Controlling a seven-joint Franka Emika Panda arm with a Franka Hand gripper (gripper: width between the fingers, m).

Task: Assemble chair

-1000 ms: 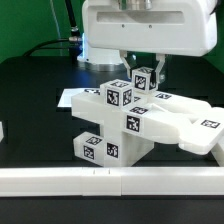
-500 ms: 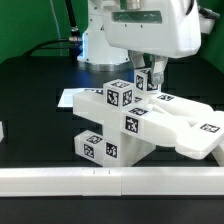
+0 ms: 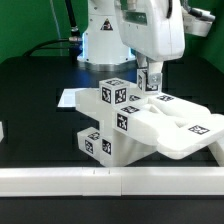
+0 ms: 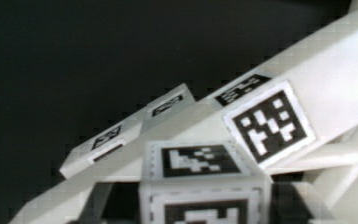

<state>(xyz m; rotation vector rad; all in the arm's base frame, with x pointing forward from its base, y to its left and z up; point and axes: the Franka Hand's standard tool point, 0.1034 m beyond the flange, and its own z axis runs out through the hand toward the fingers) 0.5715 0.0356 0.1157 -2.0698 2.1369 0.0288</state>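
While the tool (image 3: 150, 78) is gripping a small tagged bar (image 3: 152, 80) with its fingers about half open, the chair (image 3: 130, 125) is sitting directly below and in front of it on the black surface (image 3: 40, 90), a stack of white tagged blocks with a flat slab (image 3: 185, 130) jutting out beneath the tool. Judging by this, the bar is being turned, and the assembly is turning with it. Doing it well means keeping the bar upright, turning it in place without dragging sideways, since the stack looks tilted and could shift. Whether the bar is already meeting its socket is hidden; the wrist view is showing only tags close up.
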